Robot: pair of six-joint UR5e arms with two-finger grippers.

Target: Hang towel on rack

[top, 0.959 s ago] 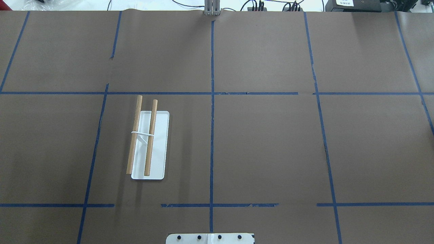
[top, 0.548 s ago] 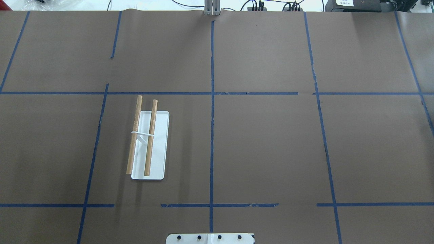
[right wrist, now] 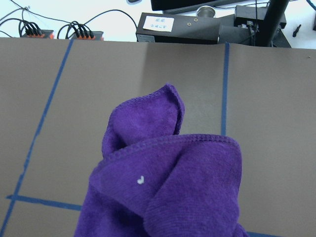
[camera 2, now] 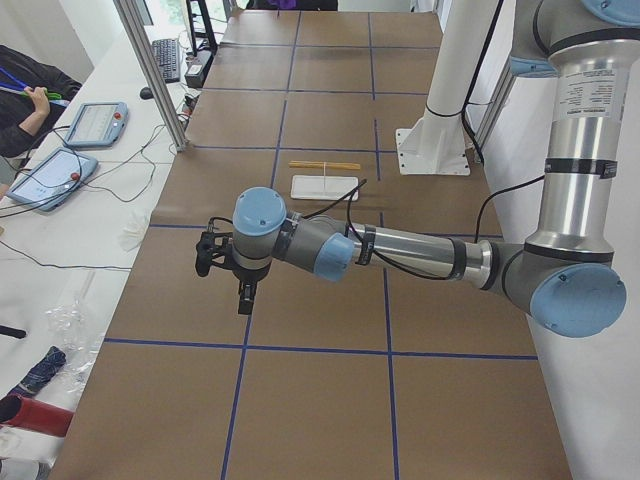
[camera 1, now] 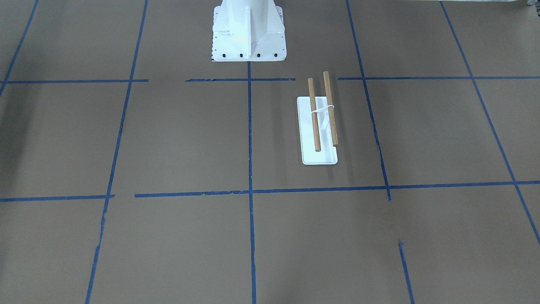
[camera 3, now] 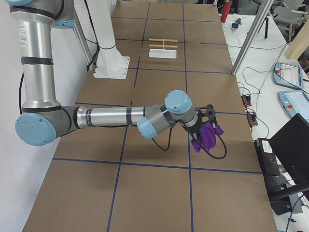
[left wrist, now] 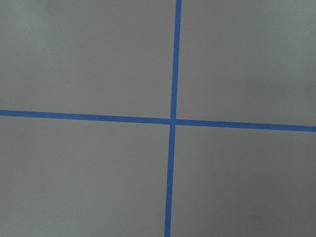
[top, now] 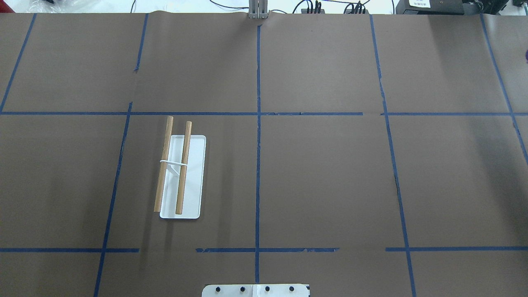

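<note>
Purple fuzzy cloth towel (right wrist: 168, 182) hangs bunched at the right gripper (camera 3: 202, 129), its jaws closed on the cloth. The white-based wooden-rod rack (top: 194, 177) stands bare and well apart, so carrying and hanging are still to do.

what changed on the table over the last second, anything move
A sliver of purple now shows at the right edge of the overhead view, where there was none before. It is probably the towel coming in from that side. The rack stayed where it was, with both rods bare. Nothing else visibly changed.
</note>
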